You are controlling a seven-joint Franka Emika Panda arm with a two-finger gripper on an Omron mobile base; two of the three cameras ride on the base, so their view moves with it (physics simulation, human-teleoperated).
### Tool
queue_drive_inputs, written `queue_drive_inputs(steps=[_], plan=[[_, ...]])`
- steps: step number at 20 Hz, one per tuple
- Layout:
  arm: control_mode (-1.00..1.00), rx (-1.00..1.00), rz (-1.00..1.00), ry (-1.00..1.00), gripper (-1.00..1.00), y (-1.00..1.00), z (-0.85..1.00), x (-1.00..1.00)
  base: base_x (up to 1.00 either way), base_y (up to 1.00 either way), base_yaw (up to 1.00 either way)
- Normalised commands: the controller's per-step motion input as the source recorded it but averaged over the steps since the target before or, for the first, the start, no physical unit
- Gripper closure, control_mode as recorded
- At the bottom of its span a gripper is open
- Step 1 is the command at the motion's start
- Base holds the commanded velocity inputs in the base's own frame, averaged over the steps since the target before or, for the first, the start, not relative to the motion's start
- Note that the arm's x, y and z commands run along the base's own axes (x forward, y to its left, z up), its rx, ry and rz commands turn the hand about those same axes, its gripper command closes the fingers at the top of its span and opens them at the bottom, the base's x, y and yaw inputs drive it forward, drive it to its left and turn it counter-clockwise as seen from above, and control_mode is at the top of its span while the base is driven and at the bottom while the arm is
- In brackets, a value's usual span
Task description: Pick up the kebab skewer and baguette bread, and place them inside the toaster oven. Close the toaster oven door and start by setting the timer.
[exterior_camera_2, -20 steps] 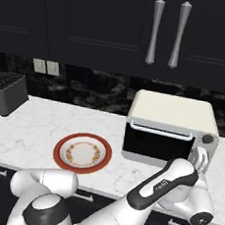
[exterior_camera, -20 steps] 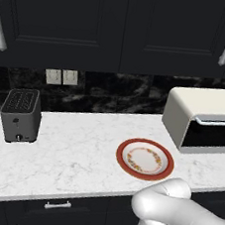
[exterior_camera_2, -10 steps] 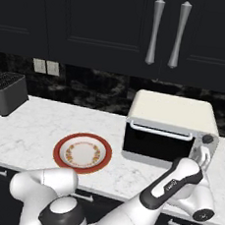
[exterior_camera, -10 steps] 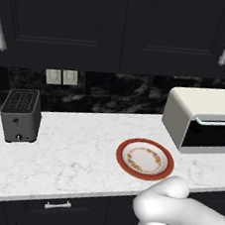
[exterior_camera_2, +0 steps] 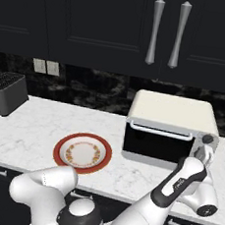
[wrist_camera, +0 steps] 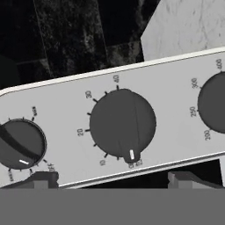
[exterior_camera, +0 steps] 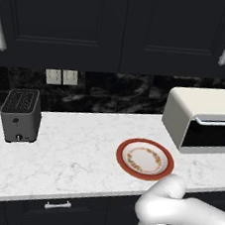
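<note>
Cream-white toaster oven (exterior_camera_2: pixel 169 128) at the right end of the white marble table (exterior_camera: pixel 69 159), against the dark backsplash. Toaster oven door (exterior_camera_2: pixel 156 144) shut, dark glass upright, light bar handle (exterior_camera_2: pixel 159 131) along its top. Gripper (exterior_camera_2: pixel 204 153) up at the oven's right-hand control panel (wrist_camera: pixel 110 127), just before the knobs, jaws spread wide and pinching nothing. From the hand view, close on the pale panel: middle dial (wrist_camera: pixel 122 124) centred between the two dark fingertips (wrist_camera: pixel 41 180), ringed with minute numbers, its white marker low near the bottom of the scale; a second knob (wrist_camera: pixel 19 144) toward the left edge, a third (wrist_camera: pixel 214 102) cut off at the right. Red-rimmed plate (exterior_camera: pixel 145 159) just left of the oven, bare, apart from it. Small dark grey slot toaster (exterior_camera: pixel 20 114) well apart at the table's left end. Kebab skewer and baguette bread: whereabouts cannot be told, nothing visible through the dark glass.
</note>
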Motion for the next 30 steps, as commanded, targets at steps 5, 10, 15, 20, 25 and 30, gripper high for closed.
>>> queue_drive_inputs(steps=[5, 10, 15, 20, 25, 30], plan=[[-1.00, 0.00, 0.00, 0.00, -1.00, -0.24, -0.24, 0.20, 0.00, 0.00, 0.00], [-1.00, 0.00, -0.01, 0.00, -1.00, -0.09, -0.11, 0.25, 0.00, 0.00, 0.00], [-1.00, 0.00, -0.01, 0.00, -1.00, -0.09, -0.02, 0.08, 0.00, 0.00, 0.00], [-1.00, 0.00, -0.04, -0.01, -1.00, -0.01, 0.00, 0.00, 0.00, 0.00, 0.00], [-1.00, 0.00, -0.06, 0.00, -1.00, 0.00, 0.00, 0.00, 0.00, 0.00, 0.00], [-1.00, 0.01, -0.06, 0.00, -1.00, 0.00, 0.00, 0.00, 0.00, 0.00, 0.00]])
